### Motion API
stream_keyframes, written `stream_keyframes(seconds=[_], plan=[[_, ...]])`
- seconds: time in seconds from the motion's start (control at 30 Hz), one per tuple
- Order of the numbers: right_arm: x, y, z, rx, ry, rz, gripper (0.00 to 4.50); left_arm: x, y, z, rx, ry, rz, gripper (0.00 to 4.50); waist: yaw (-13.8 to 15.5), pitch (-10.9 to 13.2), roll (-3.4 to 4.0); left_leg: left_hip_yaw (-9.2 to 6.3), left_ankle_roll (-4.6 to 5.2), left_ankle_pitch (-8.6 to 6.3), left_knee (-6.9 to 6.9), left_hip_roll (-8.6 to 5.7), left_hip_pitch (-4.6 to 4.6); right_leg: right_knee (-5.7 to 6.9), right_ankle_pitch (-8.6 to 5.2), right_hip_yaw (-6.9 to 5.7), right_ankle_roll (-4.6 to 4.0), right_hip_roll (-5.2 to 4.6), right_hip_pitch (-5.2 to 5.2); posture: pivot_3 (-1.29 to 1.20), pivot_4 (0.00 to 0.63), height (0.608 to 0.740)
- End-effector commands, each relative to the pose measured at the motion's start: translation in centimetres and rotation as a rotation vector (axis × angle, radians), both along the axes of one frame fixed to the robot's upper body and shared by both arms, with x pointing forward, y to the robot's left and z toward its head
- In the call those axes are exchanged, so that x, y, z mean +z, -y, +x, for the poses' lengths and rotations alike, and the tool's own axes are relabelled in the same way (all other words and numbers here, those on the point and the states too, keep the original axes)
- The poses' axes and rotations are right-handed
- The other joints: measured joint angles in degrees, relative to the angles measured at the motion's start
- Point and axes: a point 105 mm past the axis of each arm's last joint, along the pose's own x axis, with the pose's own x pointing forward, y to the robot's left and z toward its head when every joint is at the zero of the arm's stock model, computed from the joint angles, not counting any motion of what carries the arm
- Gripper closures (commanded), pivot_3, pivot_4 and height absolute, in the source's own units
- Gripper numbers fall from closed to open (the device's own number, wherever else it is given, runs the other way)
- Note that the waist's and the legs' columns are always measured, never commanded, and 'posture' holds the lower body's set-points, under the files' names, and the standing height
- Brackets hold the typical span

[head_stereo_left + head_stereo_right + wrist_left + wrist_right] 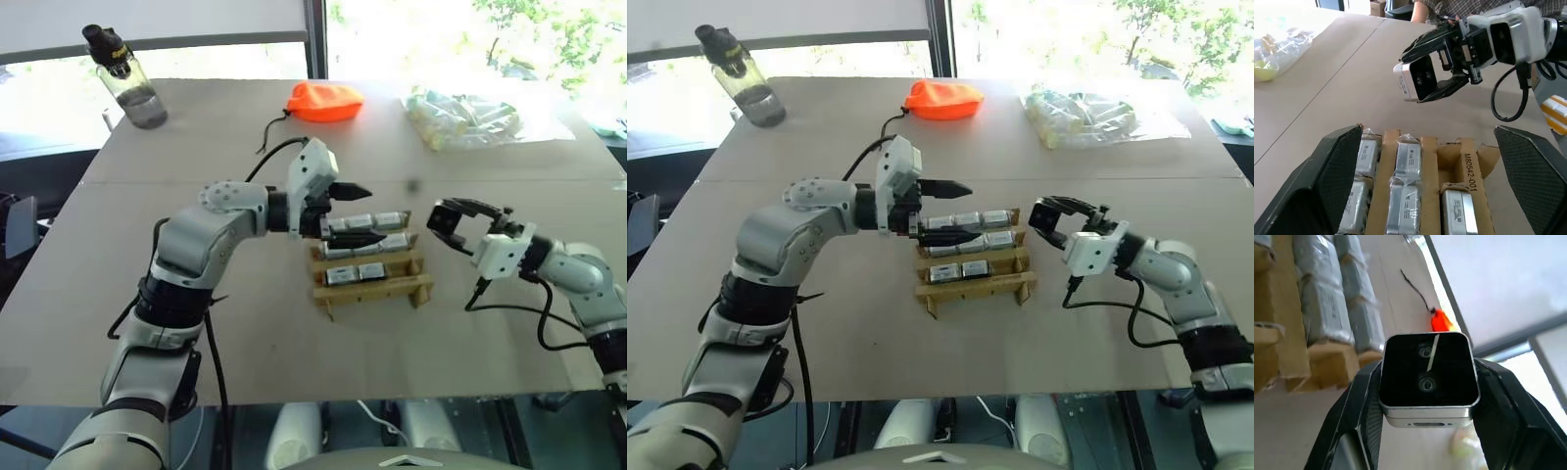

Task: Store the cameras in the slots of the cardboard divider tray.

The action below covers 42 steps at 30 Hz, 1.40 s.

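Camera (1427,377): white casing, black square face, 2 lenses, pinched in right gripper (1442,66) beside tray.
Tray (416,287): tan cardboard, wrapped silver cameras (358,274) slotted.
Left gripper (355,213): jaws wide, empty, over tray.

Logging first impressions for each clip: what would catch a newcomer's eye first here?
The right pincer, shut on a camera with a black face, held beside the cardboard divider tray mid-table. The tray's slots are mostly filled with wrapped cameras. The left pincer stands open over the tray's far left corner.
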Motion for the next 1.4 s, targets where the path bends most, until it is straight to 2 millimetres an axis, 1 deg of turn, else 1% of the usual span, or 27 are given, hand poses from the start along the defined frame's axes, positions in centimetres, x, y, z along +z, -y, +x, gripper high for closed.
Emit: stream_keyframes(seconds=[0.03, 0.1, 0.3, 0.47, 0.7, 0.9, 1.03, 1.07, 1.1, 1.13, 1.2, 1.23, 1.27, 1.3, 1.33, 1.37, 1.4], plan=[[1.9, -2.5, -1.2, 0.180, 0.196, -0.141, 2.54, 0.7, 1.1, -0.4, -0.057, 0.045, -0.004, 0.00, 0.0, 0.0, 0.00, 0.01, 0.00, 0.00, 0.00, 0.00, 0.00, -0.01, 0.00, 0.00, 0.00, -0.01, 0.00, 0.00, 0.150, 0.726], [2.1, -3.5, -1.4, 0.234, 0.246, -0.181, 2.54, 0.7, 1.5, -0.4, -0.070, 0.042, -0.006, 0.00, 0.0, 0.0, -0.01, 0.02, 0.00, 0.00, 0.00, 0.00, -0.02, -0.02, 0.00, -0.01, 0.00, -0.03, -0.01, 0.00, 0.150, 0.726], [2.2, -5.0, -1.7, 0.294, 0.309, -0.211, 2.54, 0.3, 1.7, -0.6, -0.085, 0.035, 0.003, 0.00, 0.4, 0.0, -0.02, 0.01, -0.01, 0.00, 0.01, -0.01, -0.05, -0.02, 0.00, -0.08, 0.00, -0.10, 0.00, 0.00, 0.150, 0.726], [2.1, -5.2, -1.5, 0.297, 0.316, -0.212, 2.54, 0.2, 1.6, -0.7, -0.086, 0.020, 0.004, 0.00, 0.3, 0.0, -0.02, 0.03, -0.02, 0.01, 0.06, -0.01, -0.02, 0.02, 0.00, -0.07, 0.00, -0.11, 0.00, 0.00, 0.150, 0.726], [2.2, -5.5, -1.5, 0.309, 0.330, -0.223, 2.54, -1.1, 1.8, -1.0, -0.099, -0.010, 0.052, 0.00, 0.3, 0.0, -0.02, 0.03, -0.03, 0.01, 0.06, -0.01, -0.03, 0.03, 0.00, -0.06, 0.00, -0.11, 0.00, 0.00, 0.150, 0.726], [2.5, -5.8, -1.5, 0.308, 0.342, -0.213, 2.54, -1.1, 1.8, -0.8, -0.096, -0.008, 0.058, 0.00, 0.2, 0.0, -0.02, 0.02, -0.03, 0.01, 0.06, 0.00, -0.02, 0.03, 0.00, -0.06, 0.00, -0.11, 0.00, 0.00, 0.150, 0.726], [2.3, -5.8, -1.7, 0.308, 0.336, -0.211, 2.54, -1.1, 1.9, -0.8, -0.097, -0.008, 0.055, 0.00, 0.2, 0.0, -0.02, 0.02, -0.03, 0.01, 0.06, -0.01, -0.02, 0.03, 0.00, -0.06, 0.00, -0.11, 0.00, 0.00, 0.150, 0.726], [2.2, -5.7, -1.7, 0.307, 0.333, -0.212, 2.54, -1.1, 1.9, -0.8, -0.099, -0.008, 0.052, 0.55, 0.2, 0.0, -0.02, 0.02, -0.02, 0.01, 0.06, 0.00, -0.02, 0.03, 0.00, -0.06, 0.00, -0.11, 0.00, 0.00, 0.150, 0.726], [2.2, -5.7, -1.7, 0.306, 0.330, -0.213, 2.54, -1.0, 1.9, -0.9, -0.101, -0.009, 0.050, 0.79, 0.2, 0.0, -0.02, 0.02, -0.03, 0.01, 0.06, -0.01, -0.02, 0.03, 0.00, -0.06, 0.00, -0.11, 0.00, 0.00, 0.150, 0.726], [2.1, -5.6, -1.7, 0.305, 0.327, -0.215, 2.54, -1.0, 2.0, -0.9, -0.104, -0.006, 0.048, 1.19, 0.2, 0.0, -0.02, 0.03, -0.03, 0.01, 0.06, -0.01, -0.02, 0.03, 0.00, -0.06, 0.00, -0.11, 0.00, 0.00, 0.150, 0.726], [2.0, -5.6, -1.7, 0.304, 0.324, -0.219, 2.54, -0.8, 2.1, -1.0, -0.108, -0.006, 0.039, 2.10, 0.2, 0.0, -0.02, 0.03, -0.02, 0.01, 0.06, -0.01, -0.02, 0.03, 0.00, -0.05, 0.00, -0.11, 0.00, 0.00, 0.150, 0.726], [2.0, -5.5, -1.7, 0.304, 0.324, -0.221, 2.54, -0.7, 2.1, -1.1, -0.110, -0.008, 0.034, 2.77, 0.2, 0.0, -0.02, 0.03, -0.03, 0.01, 0.06, 0.00, -0.03, 0.03, 0.00, -0.06, 0.00, -0.11, 0.00, 0.00, 0.150, 0.726], [2.0, -5.5, -1.7, 0.304, 0.323, -0.222, 2.54, -0.7, 2.1, -1.1, -0.112, -0.008, 0.033, 3.10, 0.2, 0.0, -0.02, 0.02, -0.03, 0.01, 0.06, -0.01, -0.03, 0.03, 0.00, -0.06, 0.00, -0.11, 0.00, 0.00, 0.150, 0.726], [1.9, -5.5, -1.7, 0.306, 0.321, -0.229, 2.54, -0.7, 2.1, -1.2, -0.112, -0.008, 0.033, 3.57, 0.2, 0.0, -0.02, 0.02, -0.02, 0.01, 0.06, 0.00, -0.03, 0.03, 0.00, -0.06, 0.00, -0.11, 0.00, 0.00, 0.150, 0.726], [1.8, -5.5, -1.7, 0.307, 0.320, -0.234, 2.54, -0.7, 2.1, -1.2, -0.112, -0.008, 0.034, 3.83, 0.2, 0.0, -0.02, 0.02, -0.02, 0.01, 0.06, 0.00, -0.02, 0.03, 0.00, -0.05, 0.00, -0.11, 0.00, 0.00, 0.150, 0.726], [1.7, -5.5, -1.7, 0.306, 0.317, -0.245, 2.54, -0.8, 2.1, -1.2, -0.111, -0.007, 0.035, 3.82, 0.2, 0.0, -0.02, 0.02, -0.02, 0.01, 0.06, 0.00, -0.02, 0.03, 0.00, -0.05, 0.00, -0.11, 0.00, 0.00, 0.150, 0.726], [1.3, -5.4, -1.8, 0.324, 0.314, -0.282, 1.52, -0.8, 2.1, -1.2, -0.110, -0.007, 0.035, 3.82, 0.2, 0.0, -0.02, 0.02, -0.03, 0.01, 0.06, 0.00, -0.03, 0.03, 0.00, -0.06, 0.00, -0.11, 0.00, 0.00, 0.150, 0.726]])
